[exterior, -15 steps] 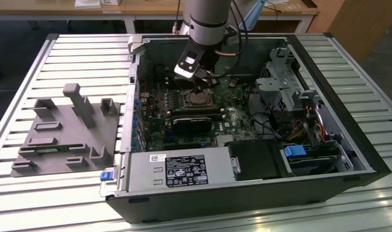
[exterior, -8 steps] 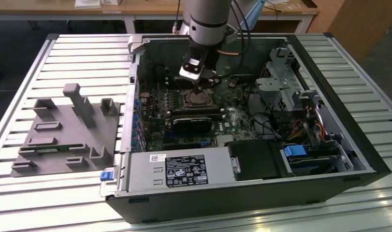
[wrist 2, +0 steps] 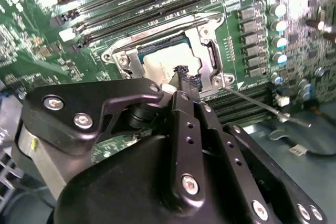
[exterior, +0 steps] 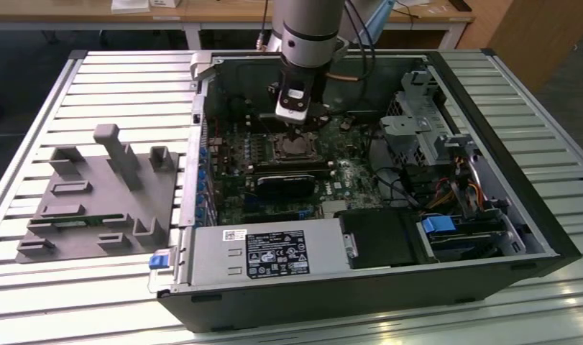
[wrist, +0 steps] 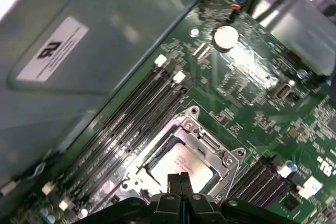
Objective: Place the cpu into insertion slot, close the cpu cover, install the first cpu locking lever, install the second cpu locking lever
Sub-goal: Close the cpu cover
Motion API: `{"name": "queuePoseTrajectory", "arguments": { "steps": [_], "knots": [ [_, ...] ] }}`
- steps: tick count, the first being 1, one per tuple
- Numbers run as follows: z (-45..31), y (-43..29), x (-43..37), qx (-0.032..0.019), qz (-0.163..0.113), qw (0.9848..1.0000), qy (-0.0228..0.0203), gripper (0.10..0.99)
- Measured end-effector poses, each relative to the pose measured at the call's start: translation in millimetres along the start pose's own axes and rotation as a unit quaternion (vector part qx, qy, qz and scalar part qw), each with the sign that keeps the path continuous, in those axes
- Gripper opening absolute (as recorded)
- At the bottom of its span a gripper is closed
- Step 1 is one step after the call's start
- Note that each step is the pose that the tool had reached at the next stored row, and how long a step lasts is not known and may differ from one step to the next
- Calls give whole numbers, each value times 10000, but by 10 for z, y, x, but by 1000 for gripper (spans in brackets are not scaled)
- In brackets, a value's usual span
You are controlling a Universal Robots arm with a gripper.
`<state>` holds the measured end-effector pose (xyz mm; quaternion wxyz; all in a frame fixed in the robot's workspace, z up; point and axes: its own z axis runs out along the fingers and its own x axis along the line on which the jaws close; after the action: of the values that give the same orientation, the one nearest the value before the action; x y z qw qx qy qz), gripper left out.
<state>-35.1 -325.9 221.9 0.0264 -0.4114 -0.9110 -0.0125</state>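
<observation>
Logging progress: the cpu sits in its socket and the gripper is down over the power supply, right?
Not quite. The exterior view shows the gripper down over the insertion slot instead. The cpu does sit in that slot.

End effector hides one edge of cpu and cpu cover in first wrist view.

Slatted metal table, wooden desk behind
</observation>
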Motion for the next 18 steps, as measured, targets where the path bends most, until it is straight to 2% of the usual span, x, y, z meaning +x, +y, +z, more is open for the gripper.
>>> {"name": "queuePoseTrajectory", "arguments": {
  "steps": [5, 10, 14, 18],
  "knots": [
    [1, 0, 0, 12, -370, 9993, -7, 106],
    [3, 0, 0, 10, -709, 9975, -28, 106],
    [4, 0, 0, 30, -1066, 9943, -26, 106],
    [5, 0, 0, 50, -1430, 9897, -24, 106]
  ]
}}
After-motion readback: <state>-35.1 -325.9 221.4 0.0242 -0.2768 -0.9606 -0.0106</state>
